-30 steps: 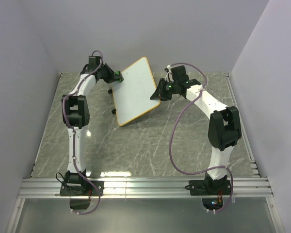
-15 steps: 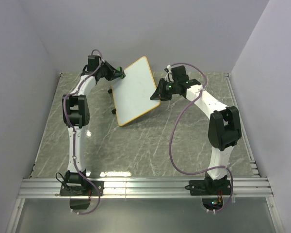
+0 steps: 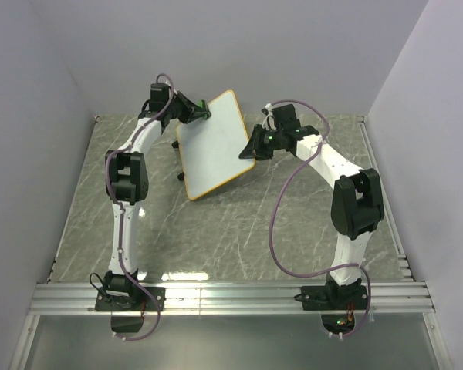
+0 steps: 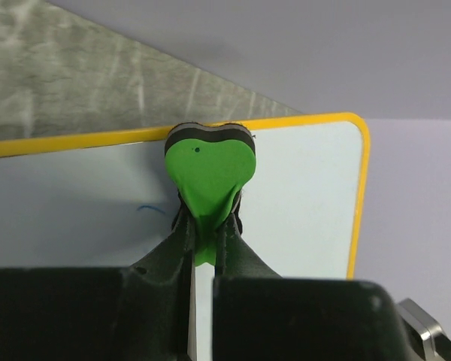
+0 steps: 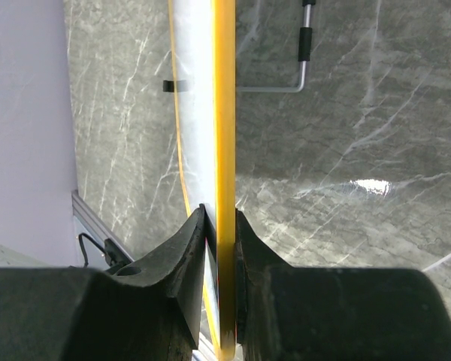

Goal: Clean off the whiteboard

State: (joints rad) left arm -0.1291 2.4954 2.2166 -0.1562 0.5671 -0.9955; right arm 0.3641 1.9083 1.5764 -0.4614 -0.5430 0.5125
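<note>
On my right wrist camera I see the square white orange-rimmed whiteboard (image 5: 224, 113) nearly edge-on, its face a narrow strip; the left wrist picture's left edge cuts it off.

The whiteboard (image 3: 214, 146) stands tilted over the back half of the desk (image 3: 216, 231), right between the two arms. Left tool (image 3: 201, 114) is up at its far-left edge — the eraser (image 4: 209, 169) in it lies against the board's face, just inside the rim, with a small pen mark (image 4: 152, 208) just to its left. Right tool (image 3: 253, 146) sits on the opposite edge, rim pinched between its fingers (image 5: 188, 256).
</note>
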